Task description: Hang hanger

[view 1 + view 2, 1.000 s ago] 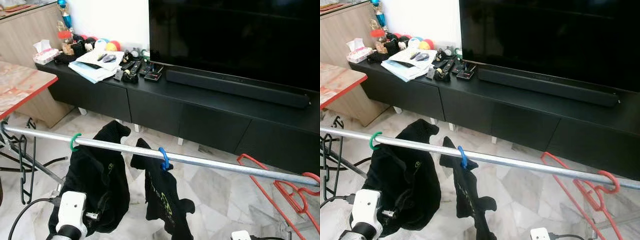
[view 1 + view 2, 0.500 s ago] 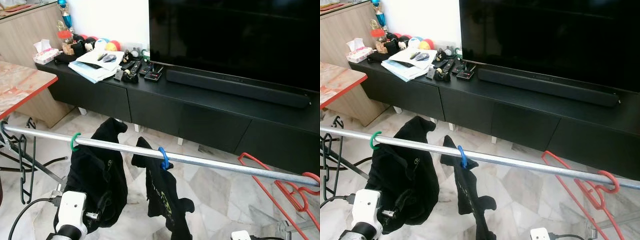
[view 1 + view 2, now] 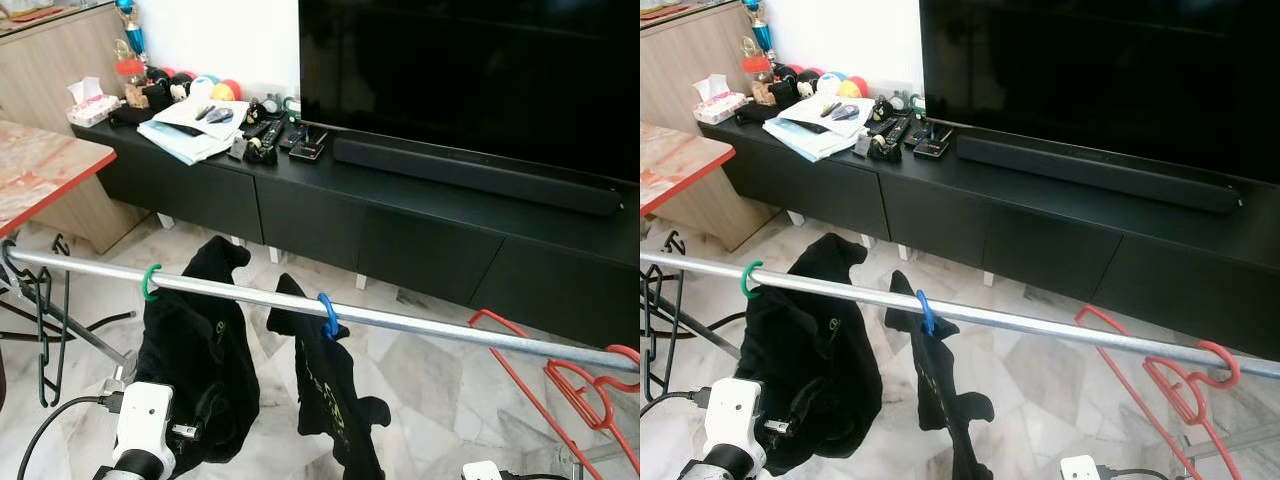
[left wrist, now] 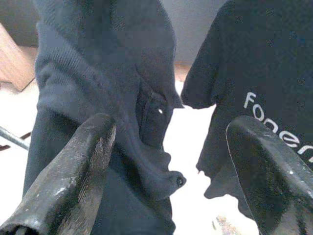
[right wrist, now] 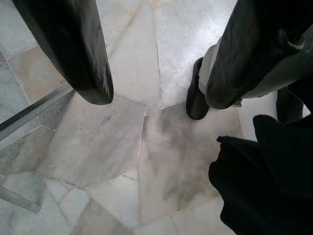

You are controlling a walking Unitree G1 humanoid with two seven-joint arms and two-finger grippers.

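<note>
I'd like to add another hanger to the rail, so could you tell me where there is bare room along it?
The longest bare stretch of the rail runs between the blue hook and the red hangers. A shorter gap lies left of the green hook. Between the green and blue hooks, the two dark garments crowd it.

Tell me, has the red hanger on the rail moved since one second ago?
Yes. The red hanger hangs by its hook on the metal rail, and its lower part has swung left, toward the blue hook, which stays put.
</note>
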